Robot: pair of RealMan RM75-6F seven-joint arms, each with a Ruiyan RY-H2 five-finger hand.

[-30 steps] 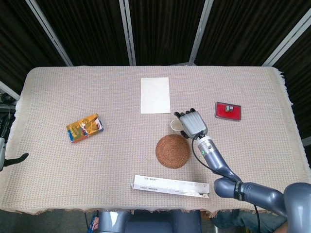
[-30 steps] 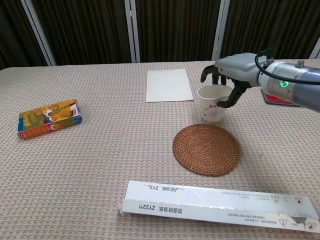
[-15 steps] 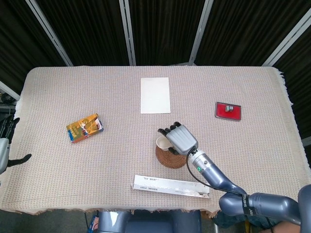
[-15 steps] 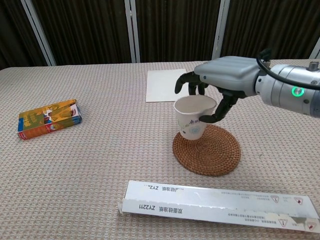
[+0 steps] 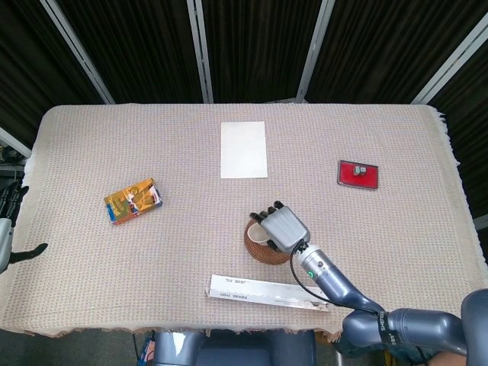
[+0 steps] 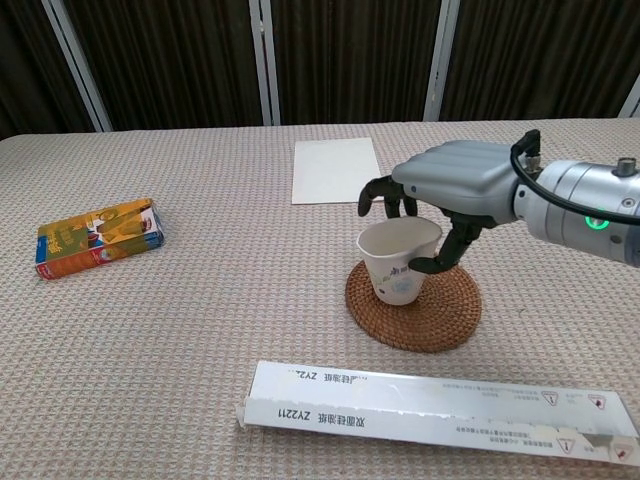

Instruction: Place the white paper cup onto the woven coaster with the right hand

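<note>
Paper this thin will crush, so keep your right hand gentle where it grasps the white paper cup just under the rim, fingers curled around its upper wall. Empty, it looks light and tippy. It sits tilted over the left part of the woven coaster; whether its base touches, I can't tell.

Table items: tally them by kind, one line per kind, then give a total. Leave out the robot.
Paper cup: 1
Woven coaster: 1
White sheet: 1
Colourful snack box: 1
Long white carton: 1
Red flat case: 1
Total: 6
</note>
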